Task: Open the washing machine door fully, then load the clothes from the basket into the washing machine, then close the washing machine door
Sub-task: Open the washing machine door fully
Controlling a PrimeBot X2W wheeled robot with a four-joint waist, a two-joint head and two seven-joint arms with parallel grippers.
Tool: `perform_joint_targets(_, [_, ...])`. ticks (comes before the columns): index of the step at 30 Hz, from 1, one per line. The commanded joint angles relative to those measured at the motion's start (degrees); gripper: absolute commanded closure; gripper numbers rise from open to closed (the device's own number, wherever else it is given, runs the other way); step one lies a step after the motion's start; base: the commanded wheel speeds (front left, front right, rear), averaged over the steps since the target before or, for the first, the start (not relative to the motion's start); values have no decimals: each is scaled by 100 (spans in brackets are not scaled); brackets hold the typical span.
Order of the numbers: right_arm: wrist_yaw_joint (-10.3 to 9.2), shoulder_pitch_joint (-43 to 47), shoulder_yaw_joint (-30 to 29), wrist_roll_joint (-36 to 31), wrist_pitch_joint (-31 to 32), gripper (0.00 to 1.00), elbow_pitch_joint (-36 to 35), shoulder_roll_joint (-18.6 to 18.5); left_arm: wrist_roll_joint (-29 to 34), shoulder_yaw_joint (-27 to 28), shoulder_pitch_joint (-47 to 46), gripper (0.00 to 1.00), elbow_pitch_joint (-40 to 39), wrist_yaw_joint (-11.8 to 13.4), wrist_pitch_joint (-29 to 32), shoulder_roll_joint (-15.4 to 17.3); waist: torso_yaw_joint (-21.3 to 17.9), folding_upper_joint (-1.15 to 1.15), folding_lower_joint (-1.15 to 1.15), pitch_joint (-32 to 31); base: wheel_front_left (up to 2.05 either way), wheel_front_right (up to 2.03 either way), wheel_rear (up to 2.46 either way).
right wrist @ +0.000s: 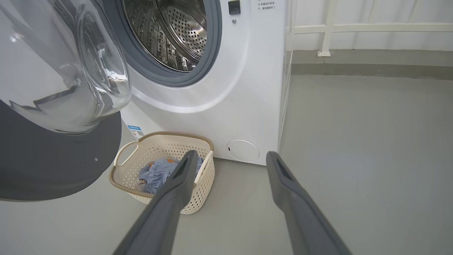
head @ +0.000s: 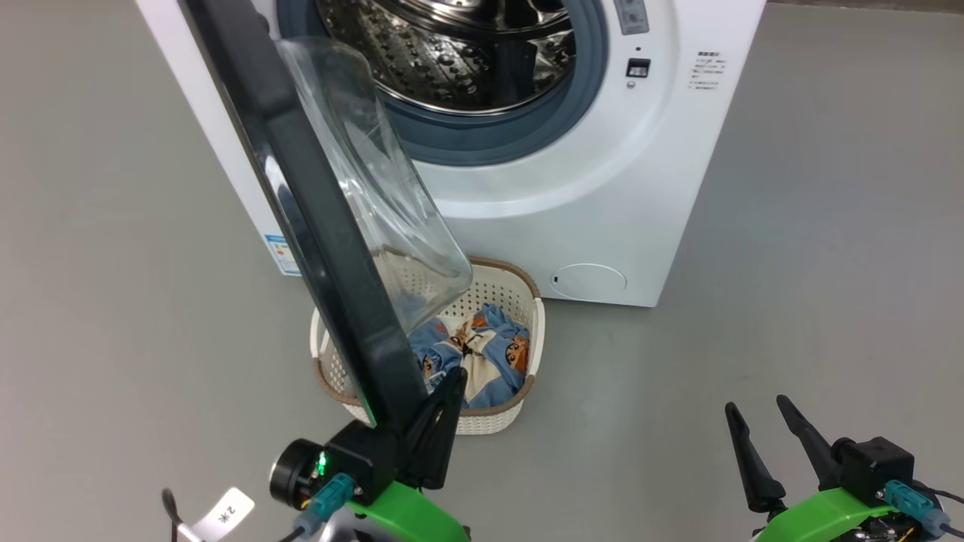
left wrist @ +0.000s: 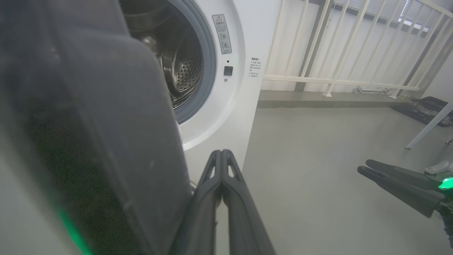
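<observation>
Washer (head: 602,173) at centre back, standing on the floor (head: 828,301). Drum (head: 452,53) inside its front opening. Door (head: 316,226) swung out from the left of the opening toward the viewer, glass bulge facing right, overhanging the basket's left part. Basket (head: 489,420) on the floor just before the washer, below and left of the opening, with clothes (head: 493,354) inside. Filter cap (head: 587,280) low on the washer front, right of the basket. Sticker (head: 282,254) low at the washer's left corner. Left gripper (head: 454,376) at lower left, close against the door's near edge, before the basket. Right gripper (head: 756,404) at lower right over bare floor, well apart from the basket. Railing (left wrist: 336,53) behind, right of the washer.
</observation>
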Motion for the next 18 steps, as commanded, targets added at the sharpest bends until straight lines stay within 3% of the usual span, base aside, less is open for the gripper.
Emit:
perform_joint_targets(1, [9,-162,131,37,-69,0,-111,-16,-59,307,-81,100,-33,117,18,156,65,0,0,2,0,0,0])
perform_joint_targets(18, [9,-189,151,123,-116,0,5,-18,-98,426,228,100,-612,424,124,360,394,0,0,105,0,0,0])
